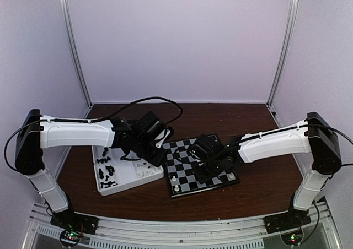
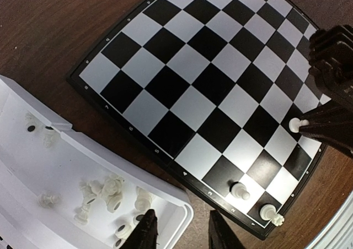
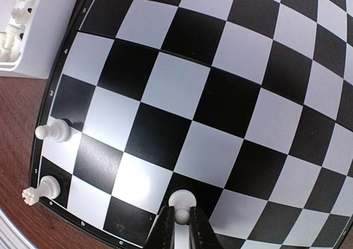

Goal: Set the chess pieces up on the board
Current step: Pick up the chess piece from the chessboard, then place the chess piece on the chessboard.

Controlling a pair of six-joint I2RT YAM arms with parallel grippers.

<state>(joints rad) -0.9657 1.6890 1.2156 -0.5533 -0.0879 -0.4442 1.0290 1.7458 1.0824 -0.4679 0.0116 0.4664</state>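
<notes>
The board (image 1: 185, 150) lies in the middle of the table, and a white pawn (image 1: 174, 179) and a white rook (image 1: 176, 189) stand at its near left corner. My right gripper (image 3: 181, 215) is shut on the head of another white pawn (image 3: 181, 200), over a black square (image 3: 207, 188) in the second row. Whether that pawn's base touches the board I cannot tell. My left gripper (image 2: 182, 227) is open and holds nothing, hanging over the tray's corner beside the board's edge. The standing pawn (image 3: 53, 131) and rook (image 3: 39, 190) are three files to the left of the held pawn.
A white compartment tray (image 1: 132, 178) sits left of the board. It holds several black pieces (image 1: 106, 169) and several loose white pieces (image 2: 110, 191). Its rim (image 2: 171, 199) almost touches the board's edge. Frame posts and white walls enclose the table.
</notes>
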